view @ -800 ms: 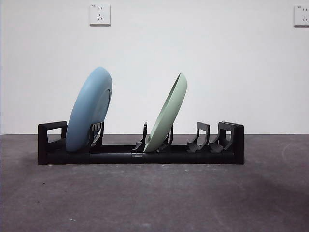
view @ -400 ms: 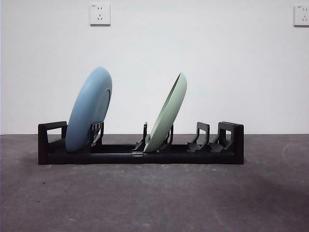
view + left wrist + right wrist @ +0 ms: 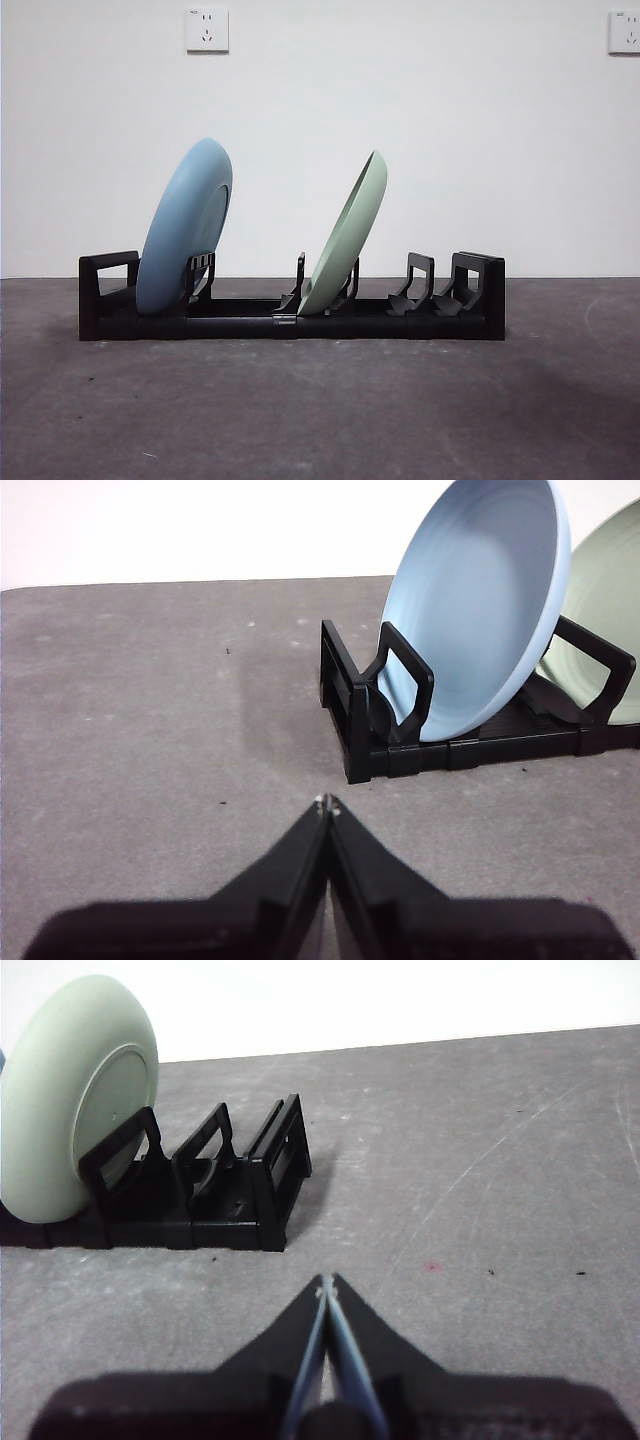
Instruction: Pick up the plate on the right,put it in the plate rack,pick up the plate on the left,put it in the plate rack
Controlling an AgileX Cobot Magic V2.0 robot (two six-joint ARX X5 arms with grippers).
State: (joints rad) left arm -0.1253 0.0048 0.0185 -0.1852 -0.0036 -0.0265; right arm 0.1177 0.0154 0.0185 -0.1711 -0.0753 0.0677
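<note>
Plate rack [image 3: 290,322], black, mid-counter [image 3: 320,410], holding blue plate [image 3: 185,228] tilted in its left end slot and green plate [image 3: 346,236] tilted in its middle slot; left hand [image 3: 327,802] and right hand [image 3: 326,1280] both closed, empty, apart from rack.

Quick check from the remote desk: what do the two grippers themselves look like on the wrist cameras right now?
Both look alike. The left gripper has two matte black wedge-shaped jaws tapering to a narrow point with a small pale glint at the tip. The right gripper has the same black wedge jaws, with a bluish strip along the inner edges. No cables or markings are visible.
</note>
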